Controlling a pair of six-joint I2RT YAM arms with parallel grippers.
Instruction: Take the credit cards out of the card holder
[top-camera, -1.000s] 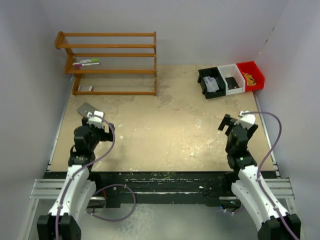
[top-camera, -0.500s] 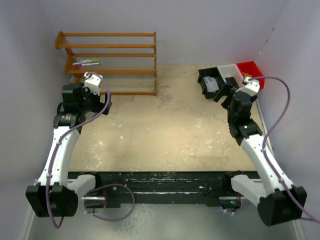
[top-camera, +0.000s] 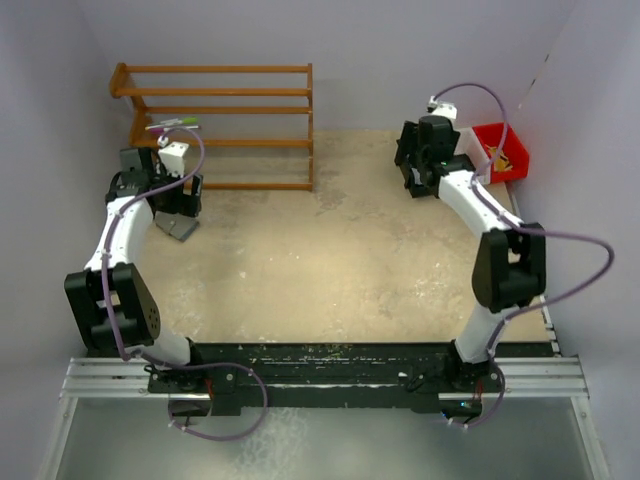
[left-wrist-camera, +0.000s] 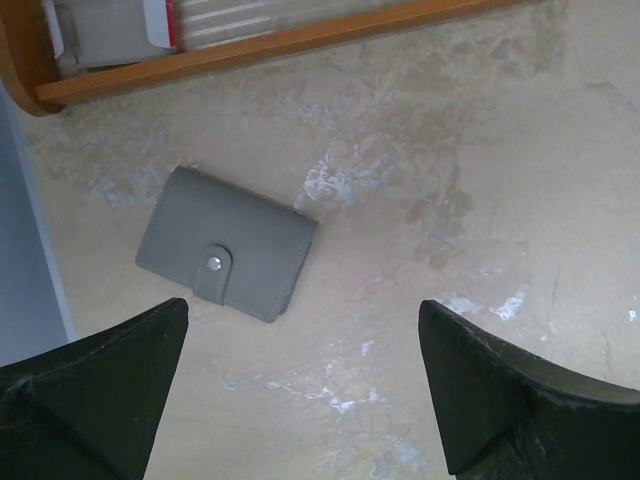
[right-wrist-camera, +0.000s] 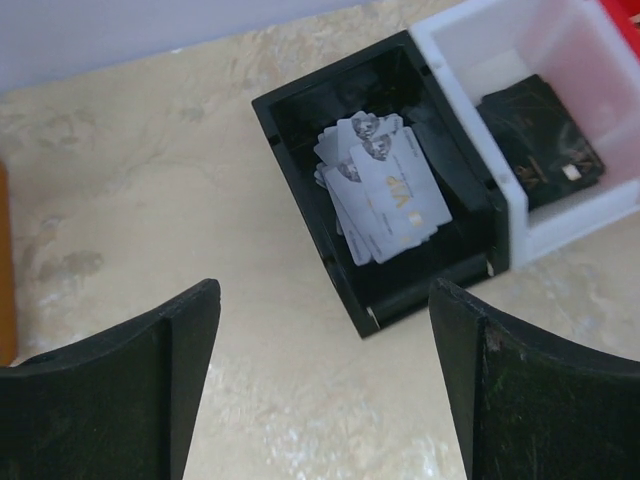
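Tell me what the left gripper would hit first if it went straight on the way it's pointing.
Probably the table just beside the grey card holder, though the left gripper might clip its edge; depth is unclear.

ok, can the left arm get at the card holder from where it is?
Probably yes: the left gripper is open just over the card holder, which lies flat, snapped shut, with nothing on it.

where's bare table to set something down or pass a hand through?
Biggest bare patch: the middle of the tan tabletop, between the wooden shelf rack, the black plastic bin and the near black rail. Crowded: far right corner, right hand over the bin; left edge, left hand over the grey snap-tab card holder beside the rack.
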